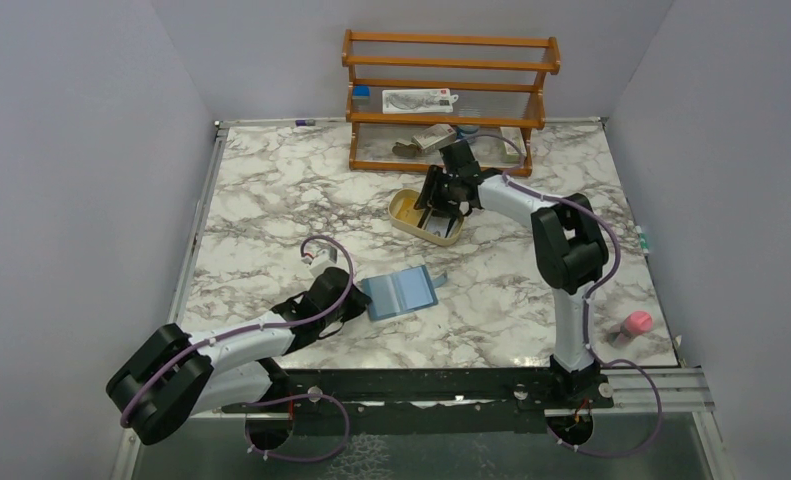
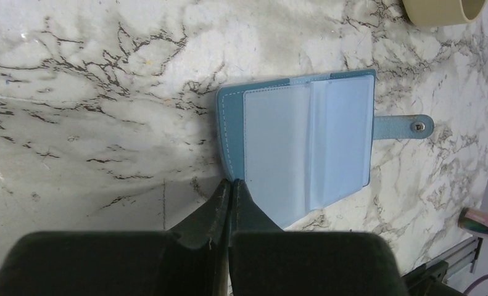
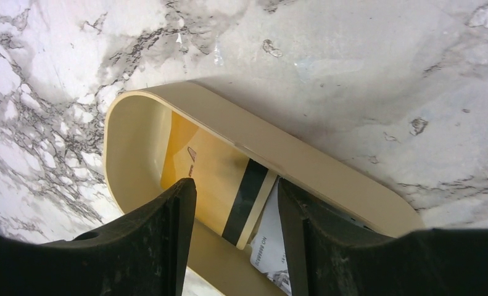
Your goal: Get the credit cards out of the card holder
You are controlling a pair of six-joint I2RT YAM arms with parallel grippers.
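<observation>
the card holder lies spread open and flat on the marble counter, just past the middle toward 6 o'clock in the top view, pale slots facing up and its snap tab sticking out to one side. lying open like this, the slots are exposed so cards can be slid out. the sleeves look clear and empty in the left wrist view, though i can't tell whether anything hides in deeper pockets.

the left tool sits at the holder's 9 o'clock edge in the top view, its fingers pressed together with the holder's edge pinched between them. its tip is right at the holder's near corner, likely pinning or steadying the wallet so it won't slide.

the right tool is up at 12 o'clock from the holder, well apart from it, poised over the oval tan tray. its fingers stand apart with a gap. between them, inside the tray's yellow interior, lie the credit cards, one showing a dark stripe and another white with print. the striped one looks still held there, the tray serving as the drop spot, so the task seems near done.
</observation>
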